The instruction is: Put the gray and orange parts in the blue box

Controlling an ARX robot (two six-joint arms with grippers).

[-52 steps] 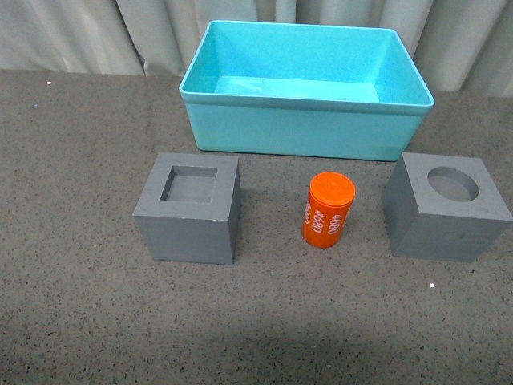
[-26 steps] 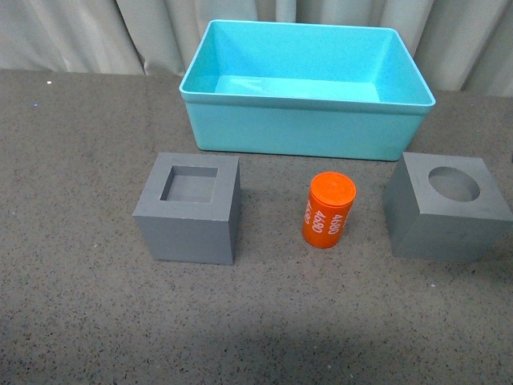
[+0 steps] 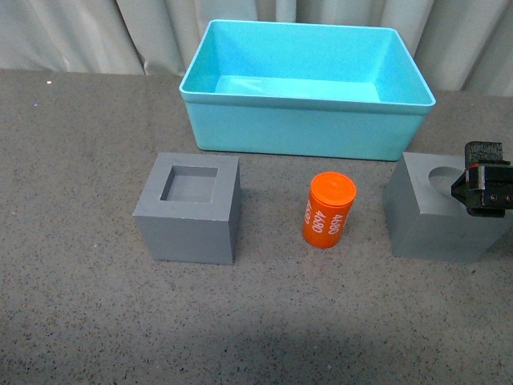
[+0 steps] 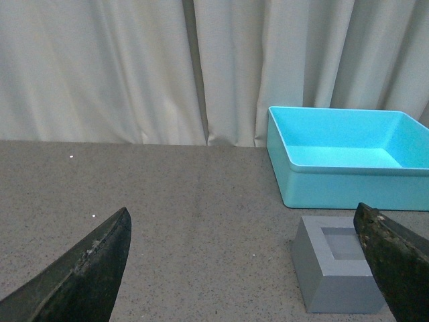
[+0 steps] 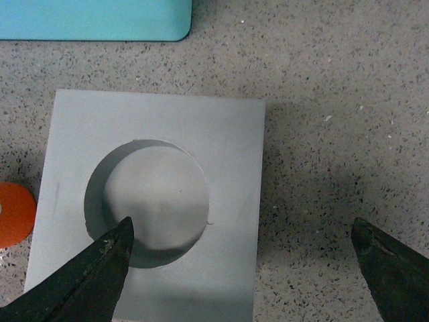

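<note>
The light-blue box [image 3: 304, 128] stands empty at the back of the table. In front of it are a gray cube with a square recess [image 3: 189, 208], an orange cylinder [image 3: 328, 210] with white numerals, and a gray cube with a round recess [image 3: 441, 220]. My right gripper [image 3: 485, 191] is open above the round-recess cube's right part. In the right wrist view the cube [image 5: 201, 154] lies below, one finger [image 5: 87, 275] over its recess, the other over the table. My left gripper [image 4: 248, 268] is open and empty, with the square-recess cube [image 4: 332, 272] by one finger.
Pale curtains [image 3: 80, 32] hang behind the dark speckled table [image 3: 72, 305]. In the left wrist view the box [image 4: 348, 168] stands beyond the square-recess cube. The orange cylinder's edge [image 5: 13, 215] shows beside the round-recess cube in the right wrist view.
My right gripper has come into the front view from the right edge and now hovers over the round-recess cube. The parts and the box have not moved.
</note>
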